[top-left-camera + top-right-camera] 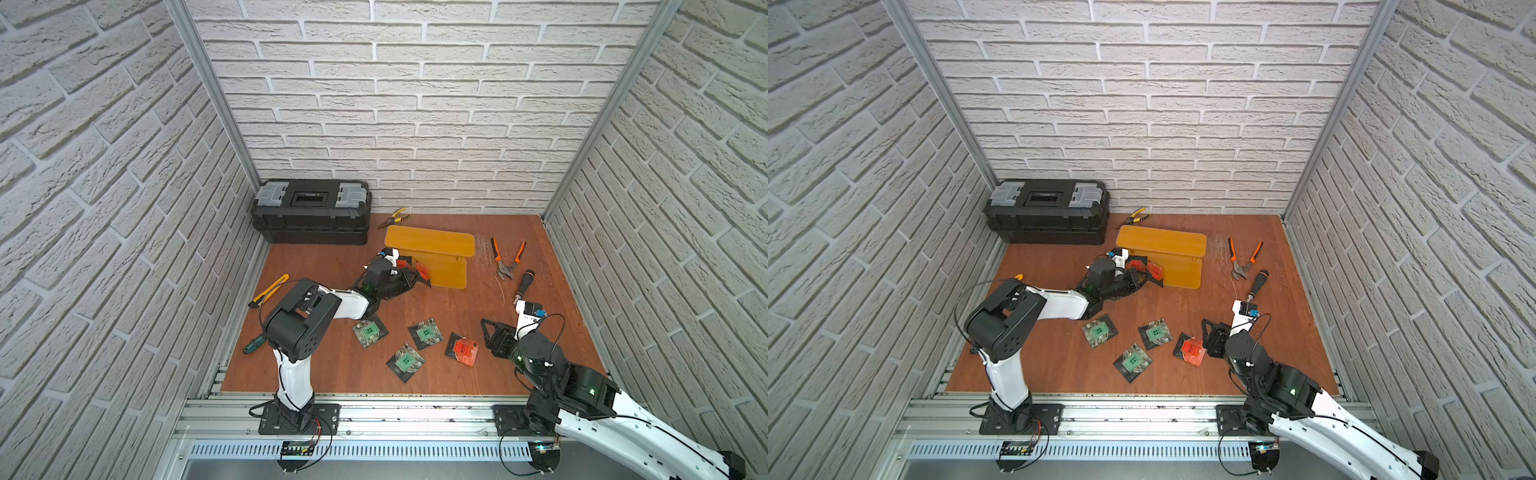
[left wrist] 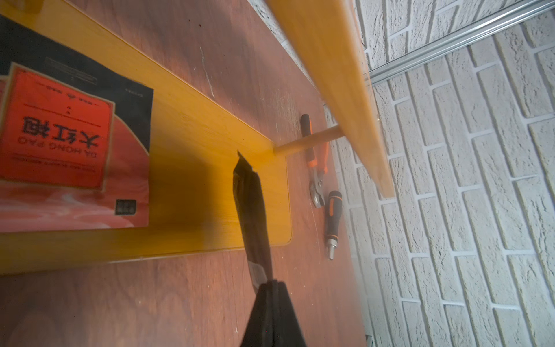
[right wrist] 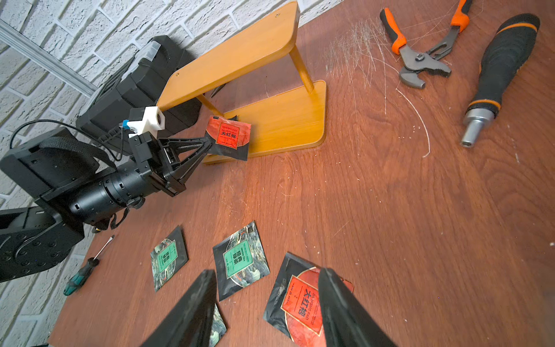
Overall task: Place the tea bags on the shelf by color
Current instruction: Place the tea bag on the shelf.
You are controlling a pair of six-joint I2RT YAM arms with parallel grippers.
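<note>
Shelf (image 3: pixel 240 57) between toolbox (image 3: pixel 144 78) and pliers (image 3: pixel 420 57); left pincer (image 3: pixel 210 145) grips red tea bag (image 3: pixel 229 136).

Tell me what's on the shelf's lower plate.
One red tea bag lies there; the left gripper holds a second bag partly over the plate. Anything under the lying bag is covered.

On the brown bench (image 1: pixel 436 303) a black toolbox (image 1: pixel 311 210) stands far left, yellow-handled pliers (image 1: pixel 394 217) just right of it, orange-handled pliers (image 1: pixel 506 259) and a black screwdriver (image 1: pixel 523 284) lie at the right, a yellow knife (image 1: pixel 269 290) and a green screwdriver (image 1: pixel 253 344) at the left.
</note>
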